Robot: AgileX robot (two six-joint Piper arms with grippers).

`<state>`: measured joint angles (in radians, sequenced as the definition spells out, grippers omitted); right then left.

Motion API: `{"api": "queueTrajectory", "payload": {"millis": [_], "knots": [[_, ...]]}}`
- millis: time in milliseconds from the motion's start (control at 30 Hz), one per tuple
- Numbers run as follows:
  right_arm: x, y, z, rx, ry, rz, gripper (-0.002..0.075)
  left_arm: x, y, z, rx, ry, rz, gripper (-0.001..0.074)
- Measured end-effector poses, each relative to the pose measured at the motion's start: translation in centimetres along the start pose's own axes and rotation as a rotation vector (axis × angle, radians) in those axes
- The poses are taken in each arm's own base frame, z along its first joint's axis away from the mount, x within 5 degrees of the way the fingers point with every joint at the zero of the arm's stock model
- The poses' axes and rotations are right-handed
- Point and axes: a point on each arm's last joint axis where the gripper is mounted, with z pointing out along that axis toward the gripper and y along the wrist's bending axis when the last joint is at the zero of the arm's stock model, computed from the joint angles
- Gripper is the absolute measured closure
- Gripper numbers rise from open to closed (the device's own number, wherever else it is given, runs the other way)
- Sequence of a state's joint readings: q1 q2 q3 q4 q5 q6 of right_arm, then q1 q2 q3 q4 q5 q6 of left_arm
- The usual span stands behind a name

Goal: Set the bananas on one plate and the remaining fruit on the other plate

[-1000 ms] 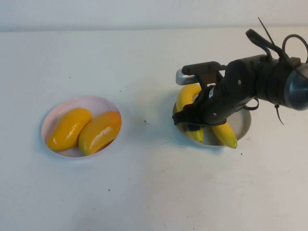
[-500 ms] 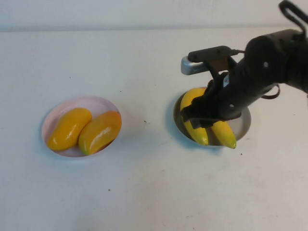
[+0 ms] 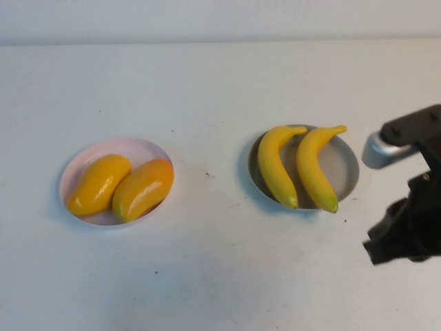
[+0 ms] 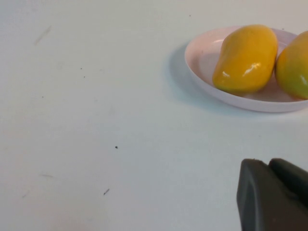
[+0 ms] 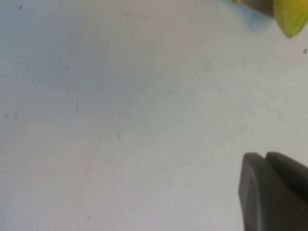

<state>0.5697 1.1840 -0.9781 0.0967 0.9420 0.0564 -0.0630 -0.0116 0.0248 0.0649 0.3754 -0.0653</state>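
Two long yellow bananas [image 3: 275, 164] [image 3: 313, 167] lie side by side on the grey-blue plate [image 3: 344, 165] right of centre. Two plump yellow-orange fruits [image 3: 100, 183] [image 3: 143, 188] rest together on the pale pink plate [image 3: 86, 155] at the left, also seen from the left wrist as fruit [image 4: 246, 58] on the pink plate [image 4: 202, 57]. My right gripper [image 3: 375, 249] hovers over bare table near the right edge, below and right of the grey plate, shut and holding nothing [image 5: 266, 156]; a banana tip [image 5: 288, 17] shows there. My left gripper [image 4: 269, 163] is shut and empty, above the table beside the pink plate.
The white tabletop [image 3: 207, 262] stretches between and in front of the two plates. The right arm's dark body [image 3: 413, 207] and its silver wrist camera housing [image 3: 379, 148] hang at the right edge, just right of the grey plate.
The right arm has pulled off the grey plate and swung back toward the right edge, leaving both bananas uncovered. Its jaws have closed on nothing. The left arm stayed still.
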Motion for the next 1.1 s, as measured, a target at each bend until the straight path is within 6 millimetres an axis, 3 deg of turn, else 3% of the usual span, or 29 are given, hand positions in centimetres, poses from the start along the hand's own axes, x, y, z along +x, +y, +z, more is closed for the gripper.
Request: {"api": "queueTrajectory", "payload": {"millis": [267,567,767,933,1100], "knots": [[3.9,0.1,-1.8,-0.019,0.185,0.008,0.0741,0.0,0.0,0.0,0.000,0.000,0.000,0.0734],[4.2,-0.2,-0.7,-0.023,0.107,-0.080,0.0741,0.0,0.0,0.0,0.000,0.000,0.000,0.0734],[7.2,-3.2,0.1,0.042,-0.231,0.088,0.0741,0.0,0.0,0.0,0.000,0.000,0.000,0.0734],[12.5,-5.5,0.1,0.187,-0.605,0.213,0.0741,0.0,0.0,0.0,0.000,0.000,0.000,0.0734],[17.9,-6.0,1.9,0.288,-0.776,0.266,0.0741,0.0,0.0,0.0,0.000,0.000,0.000,0.0734]]}}
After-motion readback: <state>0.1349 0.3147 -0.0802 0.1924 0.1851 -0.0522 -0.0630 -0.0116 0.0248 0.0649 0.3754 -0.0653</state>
